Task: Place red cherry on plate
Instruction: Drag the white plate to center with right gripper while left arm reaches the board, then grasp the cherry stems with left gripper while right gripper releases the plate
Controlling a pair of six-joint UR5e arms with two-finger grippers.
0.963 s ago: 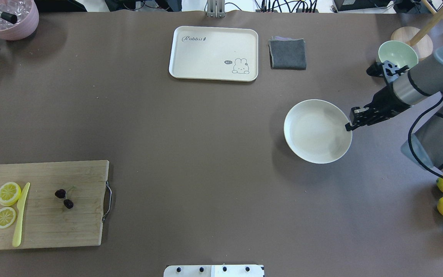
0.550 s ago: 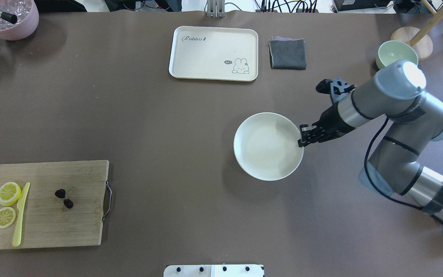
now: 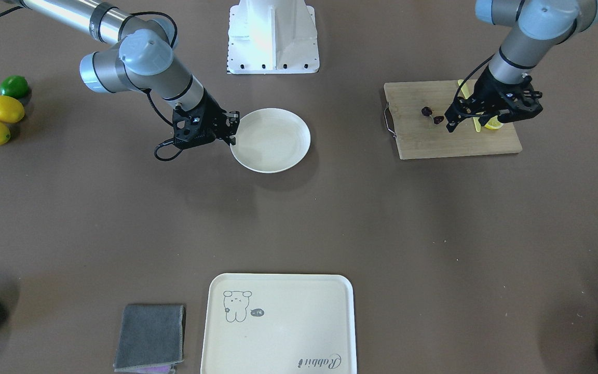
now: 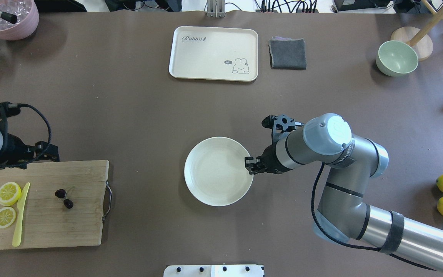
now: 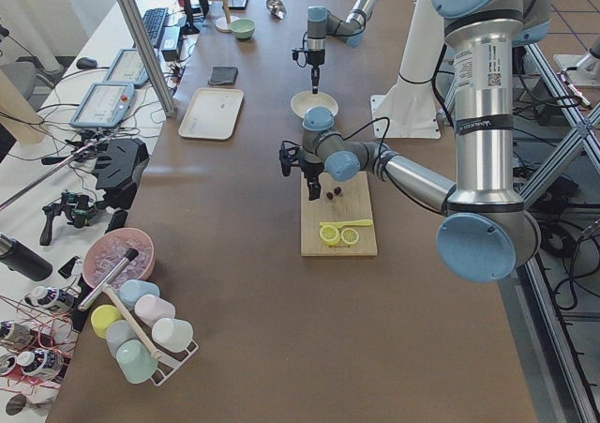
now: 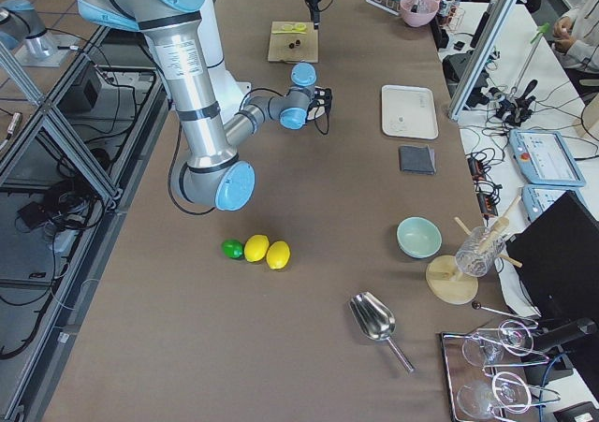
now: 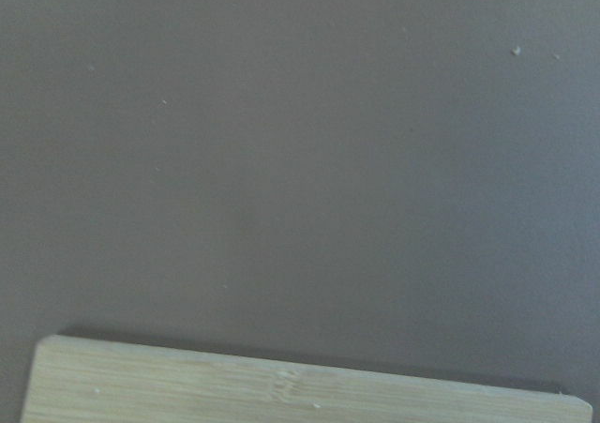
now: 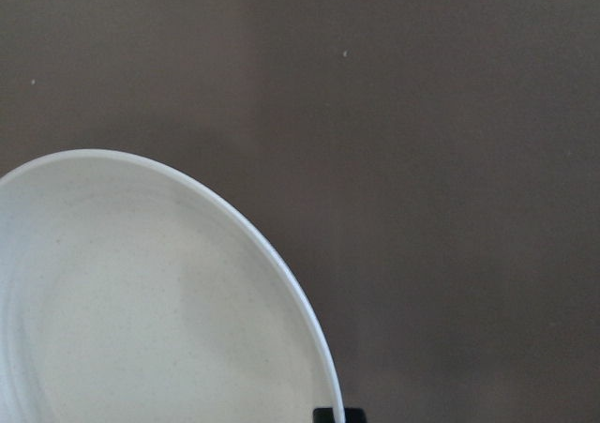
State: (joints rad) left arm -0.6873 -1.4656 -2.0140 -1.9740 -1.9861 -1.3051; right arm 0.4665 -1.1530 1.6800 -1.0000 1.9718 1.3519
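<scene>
The red cherry [image 4: 64, 198], a pair of dark fruits joined by thin green stems, lies on the cutting board [image 4: 52, 223] at the near left of the table [image 4: 148, 115], about midway across the board. To its left on the same board lie two lemon slices [image 4: 9, 193] and a yellow knife [image 4: 20, 215].

The left gripper [image 4: 49, 151] hangs over the board's far edge, so the cherry sits nearer the robot and a little to the right of it, apart from the fingers. The left wrist view shows only that far edge and bare table, with no cherry in it. In the front-facing view one dark fingertip stands just beside the cherry, but that may be only the camera's angle. This gripper's jaws are wide apart.

The plate [image 4: 215, 181] rests near the middle of the table, well apart from the board and to its right. The right gripper [image 4: 249, 165] is clamped on the plate's right rim, one finger just inside the edge and the other outside. The right wrist view shows the rim curving down to a dark fingertip at the bottom.

At the far side lie a tray [image 4: 214, 38], a grey cloth [image 4: 287, 54] and a green bowl [image 4: 397, 57].
</scene>
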